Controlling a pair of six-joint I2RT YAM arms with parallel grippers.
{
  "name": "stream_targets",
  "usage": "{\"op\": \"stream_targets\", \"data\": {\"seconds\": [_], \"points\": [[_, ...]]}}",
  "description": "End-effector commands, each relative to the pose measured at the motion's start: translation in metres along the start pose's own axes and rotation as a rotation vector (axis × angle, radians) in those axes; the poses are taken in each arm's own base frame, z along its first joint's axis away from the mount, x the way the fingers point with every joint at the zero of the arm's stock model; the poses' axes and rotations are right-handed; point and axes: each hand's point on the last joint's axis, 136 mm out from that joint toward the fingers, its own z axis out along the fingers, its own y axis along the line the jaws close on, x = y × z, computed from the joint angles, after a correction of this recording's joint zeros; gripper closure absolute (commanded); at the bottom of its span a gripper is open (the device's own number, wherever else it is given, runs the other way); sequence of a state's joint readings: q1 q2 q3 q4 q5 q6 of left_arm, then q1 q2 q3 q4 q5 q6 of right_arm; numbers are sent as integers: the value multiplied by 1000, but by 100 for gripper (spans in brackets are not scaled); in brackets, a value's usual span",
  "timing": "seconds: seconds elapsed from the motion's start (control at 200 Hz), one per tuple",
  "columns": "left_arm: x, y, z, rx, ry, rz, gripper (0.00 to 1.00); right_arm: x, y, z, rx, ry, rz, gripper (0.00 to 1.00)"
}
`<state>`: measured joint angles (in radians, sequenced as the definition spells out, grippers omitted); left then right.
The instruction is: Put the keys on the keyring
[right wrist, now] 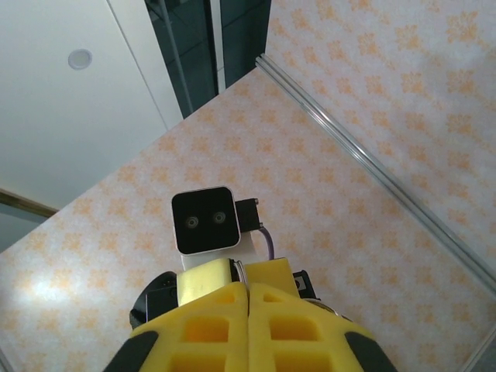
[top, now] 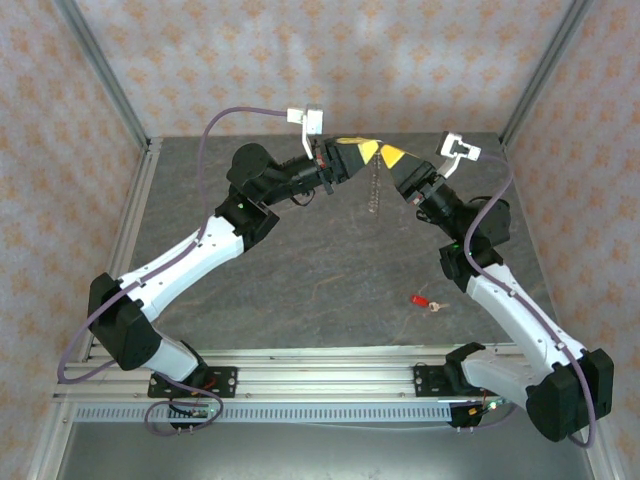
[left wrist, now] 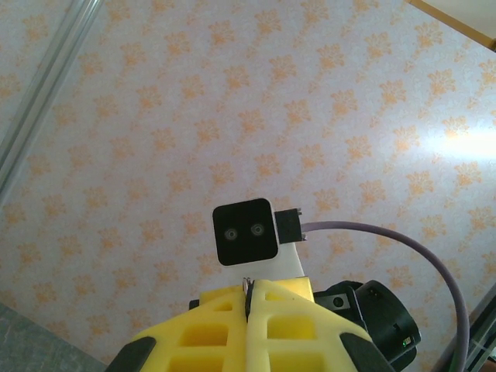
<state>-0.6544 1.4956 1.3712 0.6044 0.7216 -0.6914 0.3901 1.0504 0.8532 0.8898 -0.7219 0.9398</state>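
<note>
1. Overhead, the keyring (top: 375,188) is a thin, silvery-brown beaded chain. It hangs straight down as a narrow strand above the far middle of the desk (top: 300,260), and its top sits where the two claws meet.
2. The key (top: 418,300) is tiny, with a bright red head and a short silvery end pointing right. It lies flat on the desk near the right arm's forearm, well apart from the keyring and touched by neither claw.
3. The left claw (top: 366,150) is closed, its yellow fingers (left wrist: 209,325) pressed together. In its wrist view a small bit of metal pokes out at the top of the seam (left wrist: 248,284), so it pinches the keyring's top.
4. The right claw (top: 386,155) is also closed, tip to tip with the left one. Its wrist view shows its fingers (right wrist: 287,310) shut, with a thin sliver at the seam (right wrist: 242,268). It appears to pinch the keyring too, though the sliver is too small to be sure.
5. Both arms reach inward and up, with their claws lifted off the desk. Each wrist view looks straight at the other arm's camera (left wrist: 246,231) (right wrist: 204,220), a dark square with two lenses.
6. Purple cables (top: 215,125) loop off both wrists. Patterned walls (top: 330,60) and metal rails (top: 135,215) close in the desk.
</note>
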Motion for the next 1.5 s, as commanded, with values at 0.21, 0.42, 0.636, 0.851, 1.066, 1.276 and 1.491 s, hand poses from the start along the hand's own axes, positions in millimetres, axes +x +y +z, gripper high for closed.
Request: {"op": "stream_targets", "data": {"seconds": [0.21, 0.42, 0.636, 0.851, 1.066, 1.276, 1.491], "points": [[-7, -6, 8, -10, -34, -12, 100, -12, 26, 1, -78, -49, -58, 100], [-16, -5, 5, -70, -115, -44, 88, -18, 20, -2, -72, -98, -42, 100], [-10, -4, 8, -66, -130, -83, 86, -21, 15, -2, -67, -126, -24, 100], [-7, 1, 5, -72, -162, -117, 86, -22, 8, -3, -48, -146, -16, 100], [-4, 5, 5, -85, -172, -127, 86, -22, 6, -2, -47, -145, -10, 100], [-2, 7, 8, -83, -181, -136, 86, -20, 8, -3, -53, -137, -9, 100], [-2, 7, 12, -76, -183, -138, 86, -19, 6, -3, -47, -135, -8, 100]]}}
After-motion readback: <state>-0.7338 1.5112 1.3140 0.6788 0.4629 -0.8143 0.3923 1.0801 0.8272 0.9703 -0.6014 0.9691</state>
